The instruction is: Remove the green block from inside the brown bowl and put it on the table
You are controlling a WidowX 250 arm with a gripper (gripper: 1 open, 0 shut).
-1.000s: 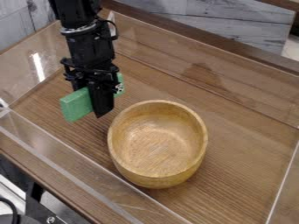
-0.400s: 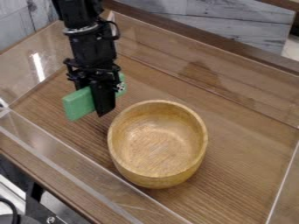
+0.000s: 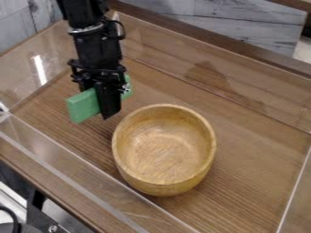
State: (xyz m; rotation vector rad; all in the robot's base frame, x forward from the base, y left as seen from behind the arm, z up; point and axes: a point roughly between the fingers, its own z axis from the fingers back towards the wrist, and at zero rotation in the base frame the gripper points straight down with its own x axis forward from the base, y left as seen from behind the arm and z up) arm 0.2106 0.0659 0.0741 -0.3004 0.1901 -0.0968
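Note:
The green block (image 3: 82, 106) hangs upright between the fingers of my black gripper (image 3: 97, 103), which is shut on it just left of the brown bowl (image 3: 165, 147). The block is outside the bowl, low over the table (image 3: 231, 82); I cannot tell whether its lower end touches the wood. The bowl stands upright with nothing inside, its pale inner surface fully in view. The arm rises from the gripper toward the top left of the camera view.
Clear plastic walls (image 3: 73, 173) run along the table's front and sides. A dark frame edge (image 3: 25, 205) shows at the bottom left corner, below the table.
The gripper with the green block has shifted slightly higher and a touch toward the right. The bowl has not moved.

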